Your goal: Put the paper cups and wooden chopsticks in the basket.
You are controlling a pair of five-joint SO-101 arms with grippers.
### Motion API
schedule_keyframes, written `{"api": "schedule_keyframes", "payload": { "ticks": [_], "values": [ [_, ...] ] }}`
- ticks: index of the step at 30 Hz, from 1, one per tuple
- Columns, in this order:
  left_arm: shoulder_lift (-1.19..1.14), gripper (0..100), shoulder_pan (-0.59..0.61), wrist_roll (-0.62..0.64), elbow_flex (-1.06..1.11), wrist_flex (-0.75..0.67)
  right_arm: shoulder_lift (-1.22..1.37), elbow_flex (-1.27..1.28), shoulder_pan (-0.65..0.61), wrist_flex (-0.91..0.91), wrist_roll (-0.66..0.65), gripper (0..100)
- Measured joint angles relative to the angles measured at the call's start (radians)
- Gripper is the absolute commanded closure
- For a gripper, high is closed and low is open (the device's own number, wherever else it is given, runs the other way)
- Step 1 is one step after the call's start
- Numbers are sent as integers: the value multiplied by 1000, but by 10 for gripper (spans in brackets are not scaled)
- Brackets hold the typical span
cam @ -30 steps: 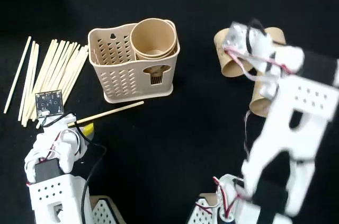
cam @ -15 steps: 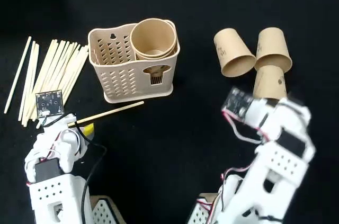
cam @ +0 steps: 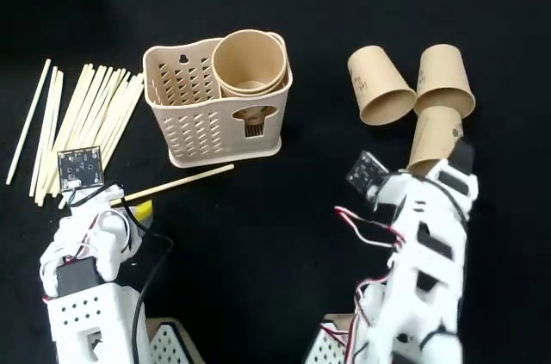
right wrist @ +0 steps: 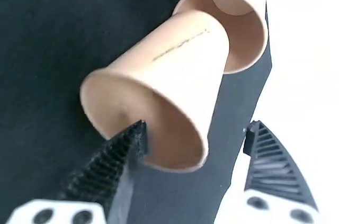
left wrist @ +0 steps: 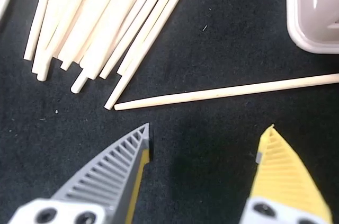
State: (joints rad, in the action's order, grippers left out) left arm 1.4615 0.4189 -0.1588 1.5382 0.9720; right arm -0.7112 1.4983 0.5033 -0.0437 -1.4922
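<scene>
Though both released, left hand (left wrist: pixel 209 125) above chopstick (left wrist: pixel 228 91), right hand (right wrist: pixel 198 122) at paper cup (right wrist: pixel 169 65).

We see a black counter (cam: pixel 284 235). On it a beige basket (cam: pixel 211 127) stands upright. A loose pile of wooden chopsticks (cam: pixel 86 119) lies on the left arm's side, and a single chopstick (cam: pixel 185 181) lies just before the basket. Three paper cups (cam: pixel 379 84) lie clustered on their sides on the right arm's side.
</scene>
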Motion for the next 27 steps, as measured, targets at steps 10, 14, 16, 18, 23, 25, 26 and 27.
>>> {"api": "schedule_keyframes", "payload": {
  "ticks": [10, 14, 16, 18, 23, 25, 26, 27],
  "values": [
    [0, 685, -3, 0, 0, 0, 230, -206, -9, -38, 49, 981],
    [0, 685, -18, 0, 2, 0, 190, -210, -8, -31, 140, 986],
    [0, 685, -18, 0, 2, 0, 138, -209, -8, -23, 203, 986],
    [0, 685, -18, 0, 2, 0, 69, -209, -8, 26, 244, 986],
    [0, 685, -18, 0, 2, 0, -147, -230, -9, 334, 278, 986],
    [0, 685, -18, 0, 2, 0, -238, -281, -9, 499, 318, 986],
    [0, 685, -18, 0, 2, 0, -282, -310, -9, 580, 342, 986],
    [0, 685, -18, 0, 2, 0, -322, -342, -9, 660, 367, 986]
  ]
}}
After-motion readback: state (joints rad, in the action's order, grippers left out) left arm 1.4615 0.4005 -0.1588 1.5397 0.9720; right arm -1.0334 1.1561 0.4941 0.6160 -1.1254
